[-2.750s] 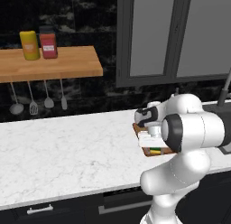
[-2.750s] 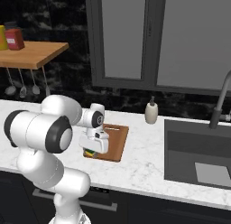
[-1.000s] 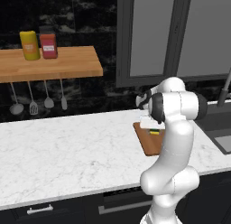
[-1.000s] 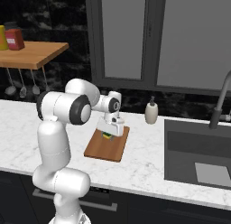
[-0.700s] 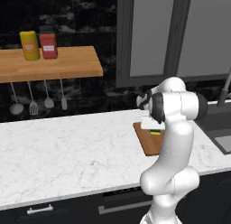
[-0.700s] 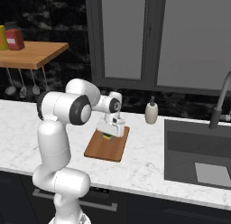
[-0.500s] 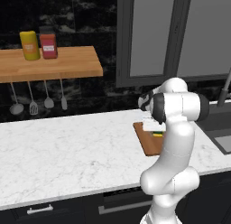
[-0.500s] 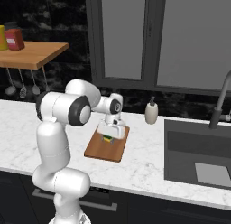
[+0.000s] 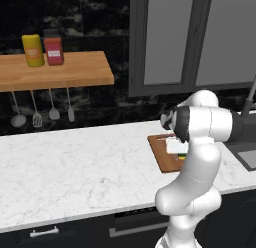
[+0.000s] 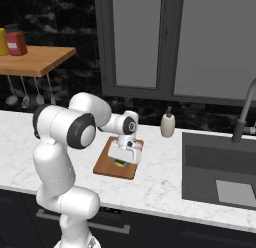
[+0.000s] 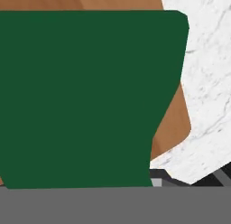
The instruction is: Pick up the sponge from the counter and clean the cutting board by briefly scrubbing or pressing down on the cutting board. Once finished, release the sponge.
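The reddish-brown cutting board lies on the white marble counter, to the left of the sink. My gripper points straight down over the board and is shut on the sponge. A sliver of yellow and green shows under the white hand. In the hand view the sponge's dark green top is very close and hides my fingertips. Board wood and marble show past its edge. The sponge looks pressed against the board.
A soap dispenser stands behind the board by the sink, with the faucet at the far right. A wooden wall shelf with two jars hangs at the left, with utensils under it.
The hand has slid with the sponge from the board's back part toward its front part, and the arm's elbow has dropped and come forward. The board has stayed put.
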Motion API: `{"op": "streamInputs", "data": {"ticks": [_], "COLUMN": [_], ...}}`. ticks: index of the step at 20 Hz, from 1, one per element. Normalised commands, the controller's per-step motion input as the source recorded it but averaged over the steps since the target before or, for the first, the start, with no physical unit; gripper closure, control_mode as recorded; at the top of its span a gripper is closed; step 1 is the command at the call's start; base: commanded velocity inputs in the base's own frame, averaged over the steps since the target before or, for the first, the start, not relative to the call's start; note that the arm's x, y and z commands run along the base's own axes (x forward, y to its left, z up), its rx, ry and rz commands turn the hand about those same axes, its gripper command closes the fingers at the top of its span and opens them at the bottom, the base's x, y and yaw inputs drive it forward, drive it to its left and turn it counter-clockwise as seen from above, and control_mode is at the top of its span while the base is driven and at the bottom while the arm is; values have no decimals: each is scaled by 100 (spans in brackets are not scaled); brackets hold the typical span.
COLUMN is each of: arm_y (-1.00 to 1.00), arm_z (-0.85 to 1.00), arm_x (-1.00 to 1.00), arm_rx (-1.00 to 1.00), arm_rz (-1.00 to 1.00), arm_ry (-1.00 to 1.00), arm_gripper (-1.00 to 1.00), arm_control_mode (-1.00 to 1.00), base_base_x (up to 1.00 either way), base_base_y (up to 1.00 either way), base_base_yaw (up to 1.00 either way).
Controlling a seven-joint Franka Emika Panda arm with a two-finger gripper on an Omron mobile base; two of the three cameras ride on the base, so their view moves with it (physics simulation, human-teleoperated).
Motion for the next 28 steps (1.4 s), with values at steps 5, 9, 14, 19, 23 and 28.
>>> {"op": "streamInputs", "data": {"ticks": [5, 9, 14, 19, 23, 28], "arm_y": [-8, 0, 0, 0, 0, 4], "arm_z": [-24, -20, -1, 0, 0, -5], "arm_x": [-95, -64, 0, 25, 34, 49], "arm_rx": [0, 0, 0, 0, 0, 0], "arm_rz": [1, 2, 0, 0, 0, 0], "arm_ry": [5, 0, -10, -8, -7, -12], "arm_gripper": [100, 100, 100, 100, 100, 100], "arm_control_mode": [-100, -100, -100, -100, -100, -100], "base_base_x": [0, 0, 0, 0, 0, 0], "base_base_y": [0, 0, 0, 0, 0, 0], "base_base_yaw": [0, 0, 0, 0, 0, 0]}}
